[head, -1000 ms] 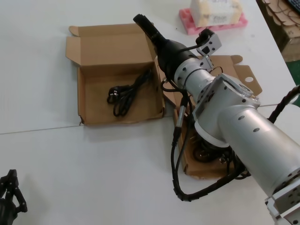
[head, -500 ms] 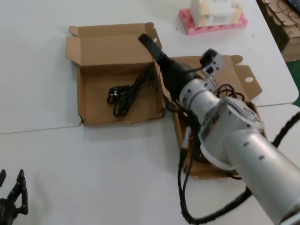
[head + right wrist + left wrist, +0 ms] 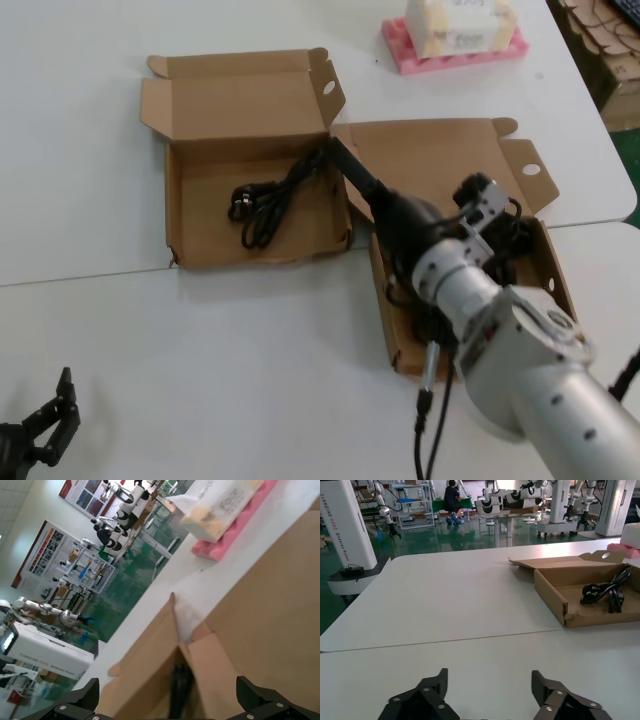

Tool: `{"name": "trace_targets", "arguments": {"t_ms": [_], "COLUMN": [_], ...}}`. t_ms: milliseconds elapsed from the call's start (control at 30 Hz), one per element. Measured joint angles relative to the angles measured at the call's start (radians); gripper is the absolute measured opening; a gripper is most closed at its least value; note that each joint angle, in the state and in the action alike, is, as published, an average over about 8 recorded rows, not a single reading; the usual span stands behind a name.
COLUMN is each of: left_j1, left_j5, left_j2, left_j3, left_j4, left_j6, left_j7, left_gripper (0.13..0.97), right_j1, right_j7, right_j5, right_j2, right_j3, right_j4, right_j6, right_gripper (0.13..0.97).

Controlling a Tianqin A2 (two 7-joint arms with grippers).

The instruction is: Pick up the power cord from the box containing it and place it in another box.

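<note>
The power cord (image 3: 265, 205), a long narrow black bundle, lies inside the wide box with the wavy front edge (image 3: 260, 258) at the left. It also shows in the left wrist view (image 3: 605, 587). The narrower box (image 3: 430, 160) lies to the right, its tray mostly hidden under my right arm. My right gripper (image 3: 338, 152) is open and empty at the wide box's right wall. In the right wrist view (image 3: 167, 700) its fingers are spread wide over cardboard. My left gripper (image 3: 48, 432) is open and empty at the near left (image 3: 490, 680).
A pink foam tray (image 3: 455, 45) with a pale packet stands at the back right, also in the right wrist view (image 3: 225, 510). The wide box's lid (image 3: 235, 95) stands open at the back. The table edge runs at the far right.
My right arm has drawn back towards me, its gripper moving from above the wide box's lid to the box's right wall. The left gripper has shifted slightly. The cord has not moved.
</note>
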Motion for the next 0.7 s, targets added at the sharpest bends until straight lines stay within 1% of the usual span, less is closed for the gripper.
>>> {"name": "trace_targets", "arguments": {"t_ms": [67, 100, 367, 400, 667, 700], "left_j1": [0.0, 0.0, 0.0, 0.0, 0.0, 0.0], "left_j5": [0.0, 0.0, 0.0, 0.0, 0.0, 0.0], "left_j2": [0.0, 0.0, 0.0, 0.0, 0.0, 0.0], "left_j3": [0.0, 0.0, 0.0, 0.0, 0.0, 0.0], "left_j4": [0.0, 0.0, 0.0, 0.0, 0.0, 0.0], "left_j6": [0.0, 0.0, 0.0, 0.0, 0.0, 0.0], "left_j7": [0.0, 0.0, 0.0, 0.0, 0.0, 0.0], "left_gripper": [0.541, 0.541, 0.744, 0.744, 0.882, 0.882], "right_j1": [-0.033, -0.048, -0.177, -0.193, -0.323, -0.339], "right_j7": [0.0, 0.0, 0.0, 0.0, 0.0, 0.0], "right_j5": [-0.021, -0.031, -0.113, -0.123, -0.206, -0.216], "right_j2": [0.007, 0.011, 0.039, 0.042, 0.071, 0.074], "right_j3": [0.013, 0.019, 0.071, 0.078, 0.13, 0.136], "right_j4": [0.03, 0.044, 0.162, 0.177, 0.295, 0.31], "right_j6": [0.003, 0.004, 0.015, 0.017, 0.028, 0.029], "right_gripper": [0.966, 0.966, 0.966, 0.966, 0.966, 0.966]}}
